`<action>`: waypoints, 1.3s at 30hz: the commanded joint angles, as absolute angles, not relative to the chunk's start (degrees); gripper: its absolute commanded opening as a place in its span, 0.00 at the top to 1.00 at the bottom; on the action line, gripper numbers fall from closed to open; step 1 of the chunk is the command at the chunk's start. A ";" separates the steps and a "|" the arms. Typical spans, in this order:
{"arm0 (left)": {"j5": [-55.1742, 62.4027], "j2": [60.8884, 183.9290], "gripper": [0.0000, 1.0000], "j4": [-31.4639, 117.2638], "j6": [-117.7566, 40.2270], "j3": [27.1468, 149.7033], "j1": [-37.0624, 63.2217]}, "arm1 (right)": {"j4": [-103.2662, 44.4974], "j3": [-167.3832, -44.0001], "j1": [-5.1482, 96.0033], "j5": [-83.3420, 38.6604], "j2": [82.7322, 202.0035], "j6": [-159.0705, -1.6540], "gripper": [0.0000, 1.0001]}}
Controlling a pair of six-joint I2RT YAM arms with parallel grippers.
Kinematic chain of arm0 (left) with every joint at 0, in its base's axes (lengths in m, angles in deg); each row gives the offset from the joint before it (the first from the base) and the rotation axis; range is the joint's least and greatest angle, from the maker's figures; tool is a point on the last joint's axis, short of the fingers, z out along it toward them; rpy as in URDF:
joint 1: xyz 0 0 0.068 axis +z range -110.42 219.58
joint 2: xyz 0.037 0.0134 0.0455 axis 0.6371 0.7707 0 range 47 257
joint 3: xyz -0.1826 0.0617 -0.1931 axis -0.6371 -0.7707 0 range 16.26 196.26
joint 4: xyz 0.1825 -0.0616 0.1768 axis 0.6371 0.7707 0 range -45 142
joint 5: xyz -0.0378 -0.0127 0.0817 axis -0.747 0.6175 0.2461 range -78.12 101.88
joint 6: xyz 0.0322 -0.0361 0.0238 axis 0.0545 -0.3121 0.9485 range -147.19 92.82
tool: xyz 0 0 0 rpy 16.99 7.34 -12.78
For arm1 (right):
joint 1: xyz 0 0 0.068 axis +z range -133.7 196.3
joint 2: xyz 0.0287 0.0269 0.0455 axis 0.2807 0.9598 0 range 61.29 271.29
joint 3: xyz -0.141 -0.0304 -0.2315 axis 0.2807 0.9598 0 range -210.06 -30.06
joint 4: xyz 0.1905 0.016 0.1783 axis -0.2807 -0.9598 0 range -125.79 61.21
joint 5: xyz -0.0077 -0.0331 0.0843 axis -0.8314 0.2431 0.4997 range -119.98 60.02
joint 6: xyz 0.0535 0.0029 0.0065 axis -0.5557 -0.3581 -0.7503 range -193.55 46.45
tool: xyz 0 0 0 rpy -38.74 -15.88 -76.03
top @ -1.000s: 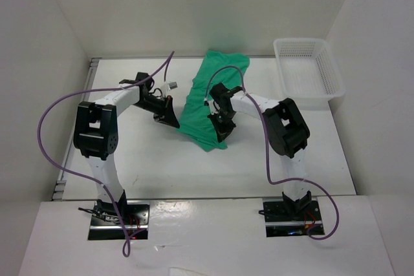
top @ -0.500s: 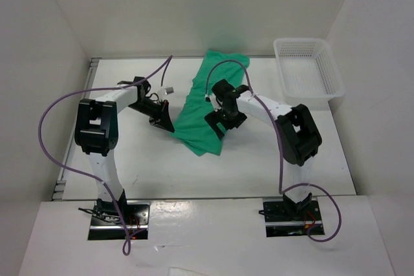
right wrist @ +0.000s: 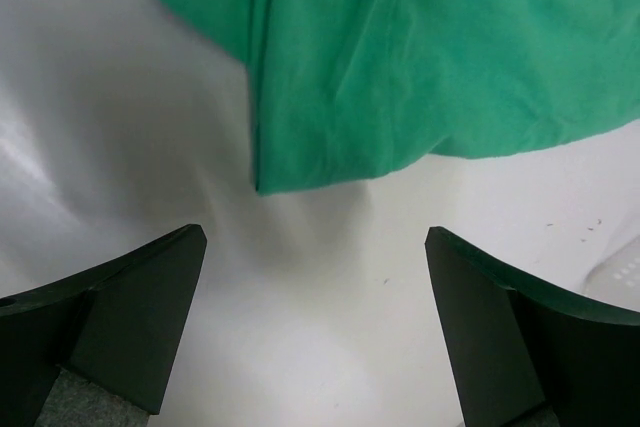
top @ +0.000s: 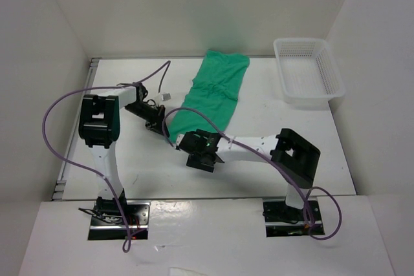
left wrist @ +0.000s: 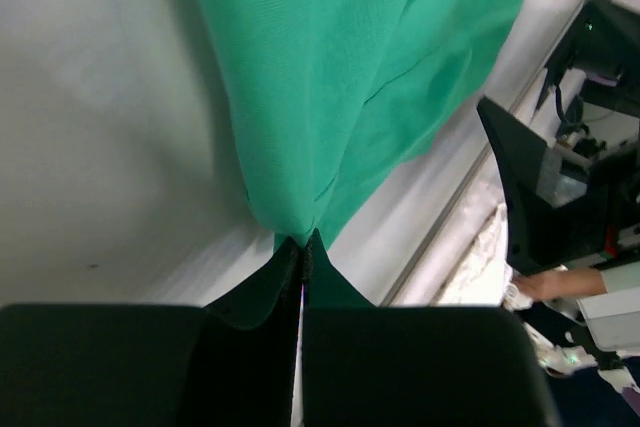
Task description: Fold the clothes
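Landmark: the white mesh basket (top: 304, 98) stands at the far right corner of the table (top: 291, 153); I place everything else from it.

T-shirt (top: 213, 95): the green cloth lies on the table to the left of the basket, apart from it. It is drawn into a long band. Its far end is level with the basket. The band slants away from the basket as it runs towards my bases.

Left pincer (top: 169, 135): clenched on the T-shirt's near end, the end farthest from the basket. My left wrist view shows the fingertips (left wrist: 302, 247) pressed together with a pinch of green fabric (left wrist: 350, 77) between them. Folds fan out from that pinch.

Right pincer (top: 197, 153): released, jaws spread wide, grasping nothing. It is well to the left of the basket and nearer my bases than the basket is. My right wrist view shows bare table between the two fingers (right wrist: 140, 297), with the T-shirt's hem (right wrist: 430, 47) just beyond the tips and not touching them.

Basket contents: none.
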State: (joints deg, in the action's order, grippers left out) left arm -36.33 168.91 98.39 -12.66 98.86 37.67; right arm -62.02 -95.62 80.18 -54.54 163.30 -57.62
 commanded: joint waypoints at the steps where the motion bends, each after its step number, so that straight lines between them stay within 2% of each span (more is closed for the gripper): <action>1: -38.31 169.26 1.00 101.08 -7.76 97.20 37.56 | -54.99 -95.71 80.81 -59.43 165.34 -58.08 0.00; 18: -38.31 167.68 1.00 100.02 -7.76 94.92 37.56 | -57.62 -104.24 82.92 -52.57 170.71 -62.47 0.00; 32: -38.31 166.62 1.00 101.69 -6.54 94.39 37.56 | -47.95 -97.12 82.92 -57.14 174.66 -62.47 0.00; 39: -38.31 166.62 1.00 102.22 -6.00 94.39 38.61 | -47.33 -93.87 82.92 -58.19 174.67 -61.33 0.04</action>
